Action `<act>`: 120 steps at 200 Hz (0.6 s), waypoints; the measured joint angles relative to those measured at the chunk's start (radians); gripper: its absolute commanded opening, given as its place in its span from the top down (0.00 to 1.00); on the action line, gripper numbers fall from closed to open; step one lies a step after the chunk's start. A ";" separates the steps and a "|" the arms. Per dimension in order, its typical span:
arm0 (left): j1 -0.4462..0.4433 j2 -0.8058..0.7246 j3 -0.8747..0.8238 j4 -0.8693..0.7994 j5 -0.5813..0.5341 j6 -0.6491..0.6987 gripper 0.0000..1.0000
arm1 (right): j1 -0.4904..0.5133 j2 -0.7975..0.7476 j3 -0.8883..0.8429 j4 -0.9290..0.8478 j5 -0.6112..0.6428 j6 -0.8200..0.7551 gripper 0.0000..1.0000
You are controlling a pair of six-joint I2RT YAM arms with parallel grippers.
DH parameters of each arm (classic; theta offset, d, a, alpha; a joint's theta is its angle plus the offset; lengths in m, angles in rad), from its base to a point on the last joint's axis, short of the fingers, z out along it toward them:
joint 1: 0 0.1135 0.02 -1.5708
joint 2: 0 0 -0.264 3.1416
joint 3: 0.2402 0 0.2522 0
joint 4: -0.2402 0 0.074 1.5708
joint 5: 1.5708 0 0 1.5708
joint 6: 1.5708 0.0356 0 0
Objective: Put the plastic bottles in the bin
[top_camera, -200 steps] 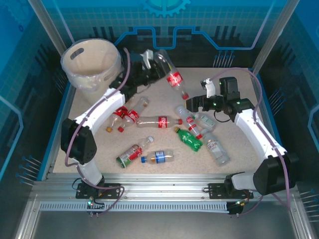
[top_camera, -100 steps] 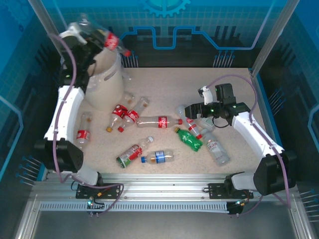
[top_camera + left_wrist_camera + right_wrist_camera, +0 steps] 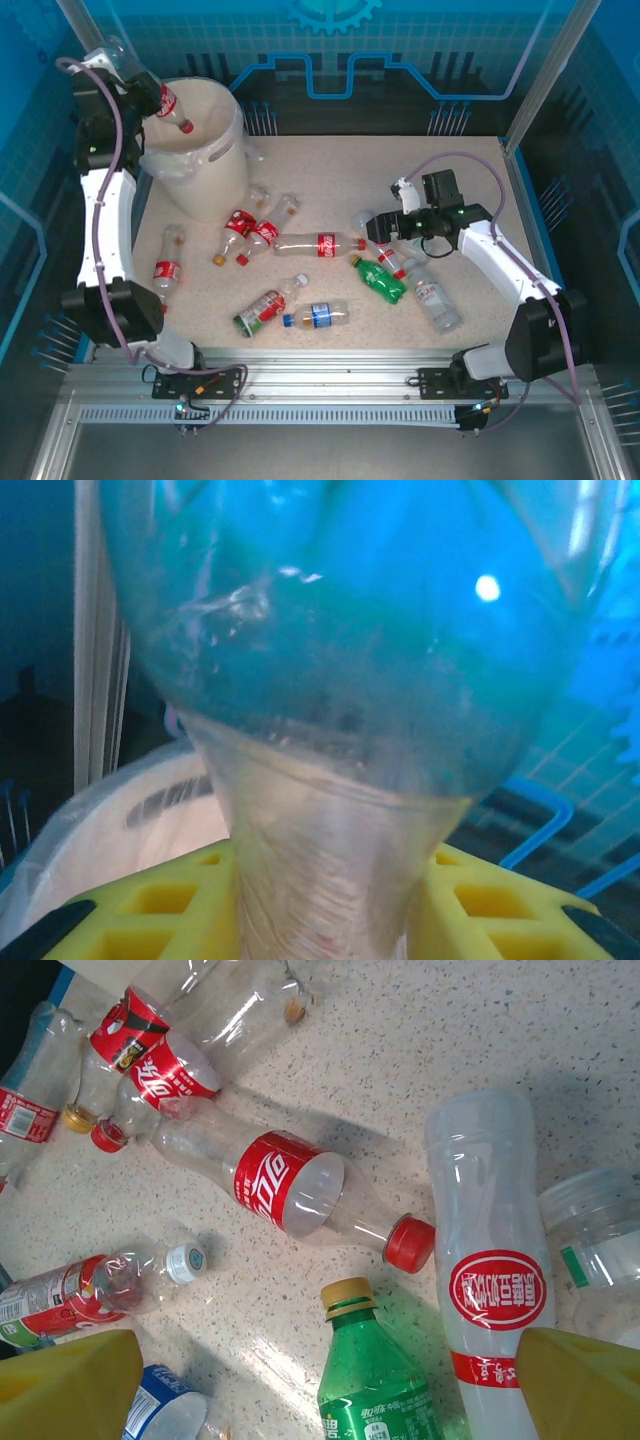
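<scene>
We are clamping a red-labelled bottle [image 3: 168, 106], seemingly mid-body, over the bin [image 3: 218, 160] in our left gripper [image 3: 138, 93]; our right gripper [image 3: 373, 229] is hovering wide open.

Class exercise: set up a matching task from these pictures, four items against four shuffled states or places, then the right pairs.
1. left gripper
2. right gripper
3. green bottle
4. bin

A. lying on the table
B. open, holding nothing
C. upright, table's far-left corner
D. shut on a red-labelled bottle, over the bin

Pairs: 1-D, 2-B, 3-A, 4-C
</scene>
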 measured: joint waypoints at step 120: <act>-0.093 0.295 0.144 -0.309 0.027 0.216 0.52 | 0.026 -0.071 0.005 -0.076 0.151 -0.036 0.04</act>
